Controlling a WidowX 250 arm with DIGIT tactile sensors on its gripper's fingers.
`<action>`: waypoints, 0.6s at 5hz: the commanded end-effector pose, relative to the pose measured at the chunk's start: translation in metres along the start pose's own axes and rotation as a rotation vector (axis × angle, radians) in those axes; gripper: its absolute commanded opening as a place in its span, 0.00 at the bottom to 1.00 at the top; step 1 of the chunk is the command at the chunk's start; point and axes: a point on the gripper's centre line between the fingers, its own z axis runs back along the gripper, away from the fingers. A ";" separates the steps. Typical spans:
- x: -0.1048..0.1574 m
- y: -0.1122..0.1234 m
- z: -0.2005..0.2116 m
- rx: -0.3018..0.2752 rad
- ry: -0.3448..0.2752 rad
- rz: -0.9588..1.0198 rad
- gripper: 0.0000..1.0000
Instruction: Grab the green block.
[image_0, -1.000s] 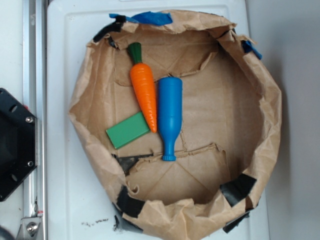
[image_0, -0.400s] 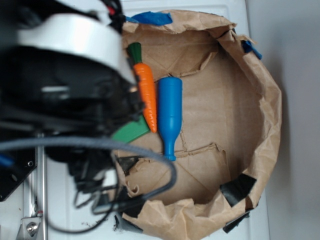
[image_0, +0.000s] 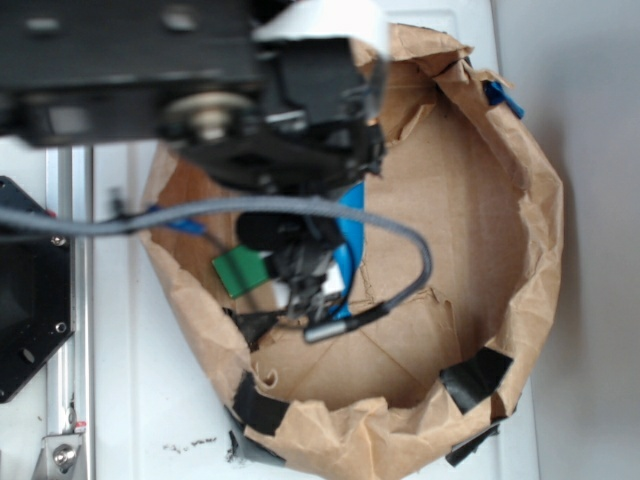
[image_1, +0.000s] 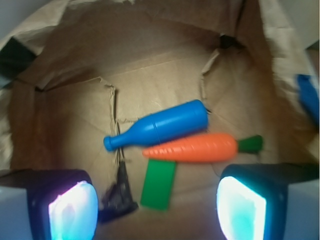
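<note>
The gripper (image_1: 157, 210) hangs wide open above the brown paper-bag basin (image_1: 65, 115) on a white surface (image_0: 150, 400). The green block (image_1: 159, 184) lies flat between its fingers, at six o'clock from the orange carrot (image_1: 192, 148) and touching it; a blue bottle (image_1: 160, 125) lies just beyond.

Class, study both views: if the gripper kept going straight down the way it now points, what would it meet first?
Most likely the green block. In the wrist view it lies between the open gripper's fingers, flat on the paper bag's floor, one end against the carrot. Nothing shows in between, though depth is hard to judge.
</note>
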 end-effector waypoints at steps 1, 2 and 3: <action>0.003 0.023 -0.052 -0.028 -0.019 0.044 1.00; -0.004 0.027 -0.073 -0.037 -0.014 0.031 1.00; -0.004 0.030 -0.083 -0.043 0.009 -0.019 1.00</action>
